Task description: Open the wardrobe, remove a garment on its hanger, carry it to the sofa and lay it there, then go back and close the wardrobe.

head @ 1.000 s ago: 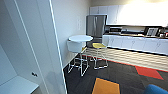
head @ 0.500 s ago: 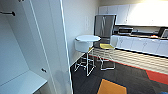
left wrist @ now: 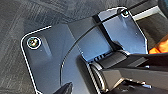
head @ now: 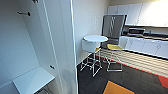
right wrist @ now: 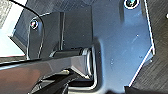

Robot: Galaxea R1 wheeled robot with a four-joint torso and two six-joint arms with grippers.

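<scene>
The white wardrobe [head: 17, 45] stands open at the left of the head view, close to me. Its pale inside shows, with a short dark rail [head: 23, 13] near the top, bare along the part I can see. A white shelf [head: 32, 80] lies low inside. The open door [head: 62, 37] stands edge-on towards me, and a small dark fitting [head: 52, 67] sits low on it. In the left wrist view, an orange patch [left wrist: 160, 46] lies at the edge over dark carpet; I cannot tell what it is.
Right of the door is a white wall, then a round white table [head: 95, 38] with a white stool [head: 90, 47] and a yellow stool [head: 113, 47]. Behind them are a steel fridge [head: 113, 26] and white kitchen cabinets [head: 147, 46]. The dark carpet has orange tiles [head: 117, 88].
The whole head picture has shifted right, so the camera has turned left towards the wardrobe. The open inside now takes up more of the view.
</scene>
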